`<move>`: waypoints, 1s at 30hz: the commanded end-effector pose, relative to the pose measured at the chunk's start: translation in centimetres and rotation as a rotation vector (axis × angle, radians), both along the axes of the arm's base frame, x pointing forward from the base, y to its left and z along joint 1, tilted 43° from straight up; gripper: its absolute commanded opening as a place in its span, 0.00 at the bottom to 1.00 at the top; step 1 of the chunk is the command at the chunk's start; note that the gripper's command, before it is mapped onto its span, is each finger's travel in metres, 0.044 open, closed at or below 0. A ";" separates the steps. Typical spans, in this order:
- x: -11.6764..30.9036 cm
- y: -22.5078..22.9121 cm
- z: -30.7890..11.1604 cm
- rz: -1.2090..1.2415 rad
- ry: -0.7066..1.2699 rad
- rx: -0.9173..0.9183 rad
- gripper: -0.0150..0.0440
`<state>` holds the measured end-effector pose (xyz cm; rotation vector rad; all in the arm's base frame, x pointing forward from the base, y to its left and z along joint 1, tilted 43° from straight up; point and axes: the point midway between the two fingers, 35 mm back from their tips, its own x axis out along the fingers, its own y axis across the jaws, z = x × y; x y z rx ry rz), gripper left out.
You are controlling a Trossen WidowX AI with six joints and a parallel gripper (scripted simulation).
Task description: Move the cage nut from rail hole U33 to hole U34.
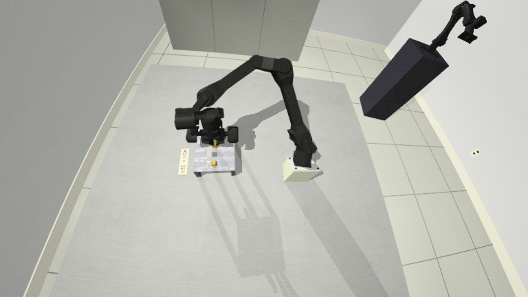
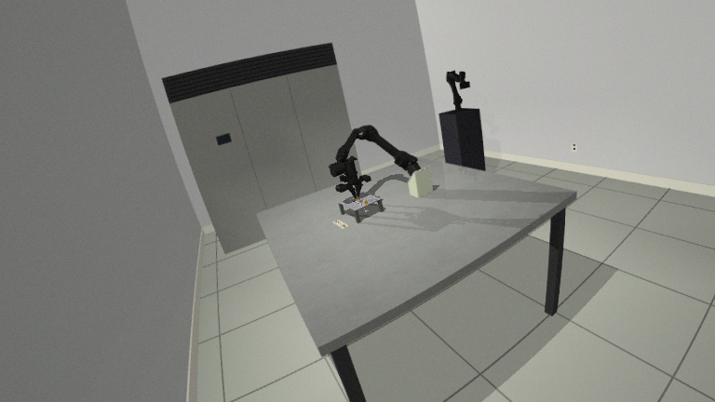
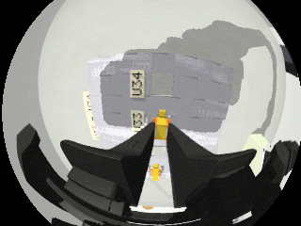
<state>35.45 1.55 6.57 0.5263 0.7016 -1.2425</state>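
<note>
My gripper (image 1: 213, 144) (image 2: 357, 197) (image 3: 161, 127) points down over the rail plate (image 1: 226, 166) (image 3: 198, 101) and is shut on a yellow-orange cage nut (image 1: 214, 145) (image 3: 161, 123). This nut is beside the U33 label and looks slightly above the plate; its exact height is hard to tell. The empty hole U34 (image 3: 162, 84) lies beyond it in the wrist view. The other nut (image 1: 214, 163) (image 2: 365, 201) (image 3: 155, 171) sits in the plate, apart from the fingers. The wings' underside is hidden.
A card (image 1: 183, 161) (image 2: 340, 223) lies left of the rail in the top view. The arm's pale base block (image 1: 300, 173) (image 2: 420, 182) stands to the right. The rail plate stands on short dark legs. A second arm stands on a dark pedestal (image 1: 401, 80) (image 2: 463, 140) beyond the table.
</note>
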 end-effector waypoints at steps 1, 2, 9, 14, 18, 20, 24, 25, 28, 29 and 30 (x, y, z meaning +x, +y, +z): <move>-0.1 0.0 0.0 0.008 0.007 -0.002 0.31; -0.1 -0.1 0.0 0.009 0.009 -0.002 0.31; -0.2 -0.1 0.0 0.012 0.011 -0.003 0.31; -0.2 -0.1 0.0 0.013 0.012 -0.003 0.31; -0.3 -0.1 0.0 0.013 0.012 -0.003 0.31; -0.3 -0.1 0.0 0.013 0.012 -0.003 0.31; -0.4 -0.1 0.1 0.013 0.013 -0.003 0.31; -0.4 -0.1 0.1 0.013 0.013 -0.003 0.31; -0.4 -0.1 0.1 0.013 0.013 -0.003 0.31; -0.4 -0.1 0.2 0.013 0.013 -0.003 0.31; -0.4 0.0 0.2 0.014 0.013 -0.003 0.31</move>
